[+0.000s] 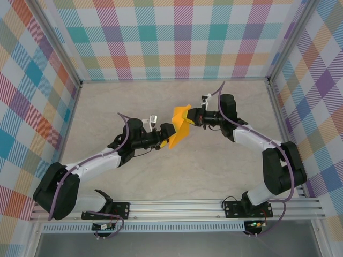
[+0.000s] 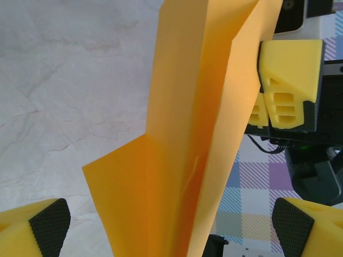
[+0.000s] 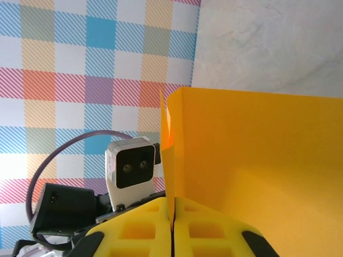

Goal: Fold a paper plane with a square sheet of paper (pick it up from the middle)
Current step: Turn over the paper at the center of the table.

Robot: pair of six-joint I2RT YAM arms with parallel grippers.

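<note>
Top external view, left to right: the left arm reaches from the near-left corner toward the middle of the pale marbled table. The left gripper sits at the lower-left end of the orange-yellow sheet of paper. The sheet is folded into a long shape with raised flaps and is held up over the centre of the table, slanting up toward the right. The right gripper meets the sheet's upper-right end. The right arm bends back to its base at the near right.

Left wrist view: the left gripper stands wide open. Its black-padded fingertips are at the two lower corners of the frame. The folded sheet of paper runs up between them with a centre crease and one flap spread to the left. No pad is seen touching it. At upper right, the right gripper is clamped on the sheet's edge.

Right wrist view: the right gripper is closed, its two yellow fingers pressed together. A thin edge of the sheet of paper is pinched in the seam, and a broad flap spreads to the right. The left arm's wrist camera faces in from the left.

The sheet's lower end does not touch the table.
</note>
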